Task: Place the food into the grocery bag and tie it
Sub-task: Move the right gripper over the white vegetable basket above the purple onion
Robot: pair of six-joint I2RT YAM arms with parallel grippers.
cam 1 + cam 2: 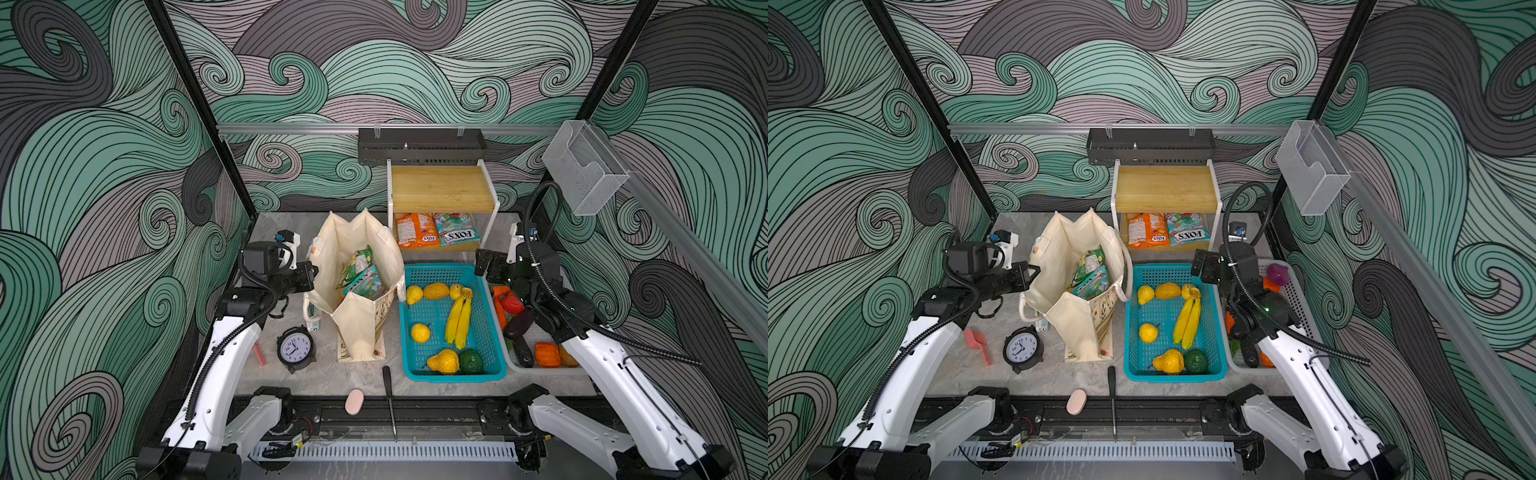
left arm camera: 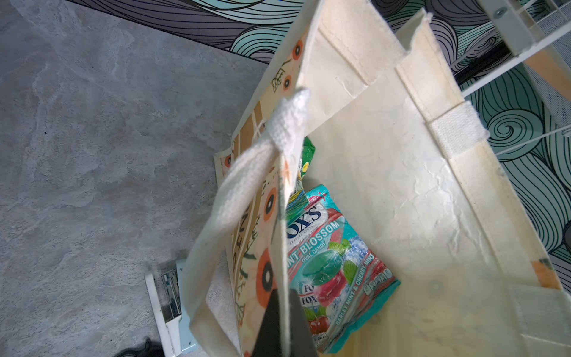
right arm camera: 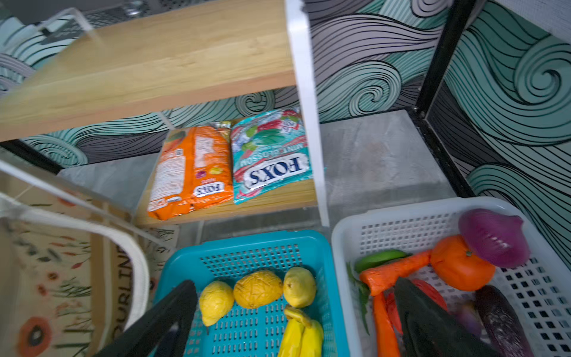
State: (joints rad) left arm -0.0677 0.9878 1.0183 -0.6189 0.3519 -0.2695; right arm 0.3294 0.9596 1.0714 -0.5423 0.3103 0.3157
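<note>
The cream grocery bag (image 1: 332, 249) stands open at the table's middle left, also seen in the other top view (image 1: 1059, 249). A green-yellow packet (image 1: 356, 264) and a teal packet (image 2: 333, 256) lie inside it. My left gripper (image 2: 284, 321) is shut on the bag's left rim. My right gripper (image 3: 295, 286) hangs open and empty above the teal basket's (image 1: 453, 374) far end. That basket holds a banana (image 1: 459, 318) and yellow fruit. The white basket (image 3: 401, 222) holds an orange (image 3: 460, 265), purple onion (image 3: 494, 238), carrot and eggplant (image 3: 500, 318).
A wooden shelf rack (image 1: 442, 189) behind the baskets shelters an orange packet (image 1: 415, 230) and a teal packet (image 1: 455, 228). A black alarm clock (image 1: 295, 347), pink scoop (image 1: 976, 343), pink oval pad (image 1: 354, 401) and screwdriver (image 1: 388, 390) lie near the front.
</note>
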